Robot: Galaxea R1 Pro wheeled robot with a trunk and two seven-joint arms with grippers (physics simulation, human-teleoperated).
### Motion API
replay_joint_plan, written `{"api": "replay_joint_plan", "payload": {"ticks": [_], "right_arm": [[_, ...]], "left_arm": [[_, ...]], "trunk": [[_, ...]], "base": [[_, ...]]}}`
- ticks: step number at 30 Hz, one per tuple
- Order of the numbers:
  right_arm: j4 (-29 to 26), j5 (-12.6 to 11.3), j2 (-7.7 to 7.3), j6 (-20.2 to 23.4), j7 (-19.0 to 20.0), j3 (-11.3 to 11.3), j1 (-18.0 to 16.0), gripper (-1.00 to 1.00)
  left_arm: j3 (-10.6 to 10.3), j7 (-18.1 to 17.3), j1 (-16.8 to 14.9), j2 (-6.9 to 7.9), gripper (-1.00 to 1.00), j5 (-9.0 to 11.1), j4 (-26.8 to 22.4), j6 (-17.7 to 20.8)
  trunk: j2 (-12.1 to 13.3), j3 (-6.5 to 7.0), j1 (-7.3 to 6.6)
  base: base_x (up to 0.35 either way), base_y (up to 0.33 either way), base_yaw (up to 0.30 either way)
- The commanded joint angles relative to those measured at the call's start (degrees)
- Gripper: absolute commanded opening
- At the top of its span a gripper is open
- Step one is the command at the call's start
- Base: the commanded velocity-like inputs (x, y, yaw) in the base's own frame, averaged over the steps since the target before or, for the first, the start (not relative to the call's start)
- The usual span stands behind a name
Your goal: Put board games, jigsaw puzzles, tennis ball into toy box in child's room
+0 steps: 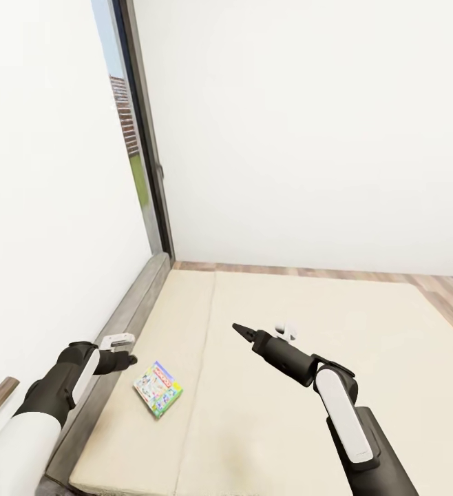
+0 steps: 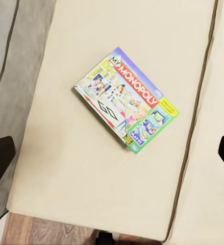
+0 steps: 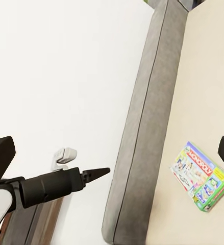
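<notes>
A board game (image 1: pixel 157 388) lies flat on the bed (image 1: pixel 309 413) below the left gripper (image 2: pixel 112 153), jaws apart; the right gripper's (image 3: pixel 112 153) jaws are apart too.

**Game box on the mattress, left arm by the frame**

Your right wrist camera showed the Monopoly box (image 3: pixel 201 176) flat on the beige bed (image 3: pixel 203 81), near its grey frame (image 3: pixel 142 127). Across the frame, the left gripper (image 3: pixel 94 174) pointed toward it, before the white wall (image 3: pixel 60 66).

beige bed (image 1: pixel 309 386), board game (image 1: pixel 157 389) flat on it
</notes>
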Motion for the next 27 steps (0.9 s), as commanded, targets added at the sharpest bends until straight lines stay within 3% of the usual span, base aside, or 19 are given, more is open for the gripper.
{"api": "replay_joint_plan", "payload": {"ticks": [1,13,27], "right_arm": [[0.0,0.2,0.02,0.3,0.3,-0.1,-0.1,1.0],[0.1,0.2,0.0,0.3,0.5,-0.1,-0.1,1.0],[0.1,0.2,0.04,0.3,0.6,-0.1,0.0,1.0]], "left_arm": [[0.1,0.0,0.0,0.02,1.0,0.4,-0.1,0.2],[0.1,-0.1,0.0,0.04,1.0,0.4,-0.1,-0.4],[0.0,-0.1,0.0,-0.03,1.0,0.4,-0.1,-1.0]], "trunk": [[-0.1,-0.21,0.03],[-0.1,-1.23,0.03],[-0.1,-1.39,0.03]], "base": [[0.0,0.0,0.079],[0.0,0.0,0.072],[0.0,0.0,-0.099]]}}
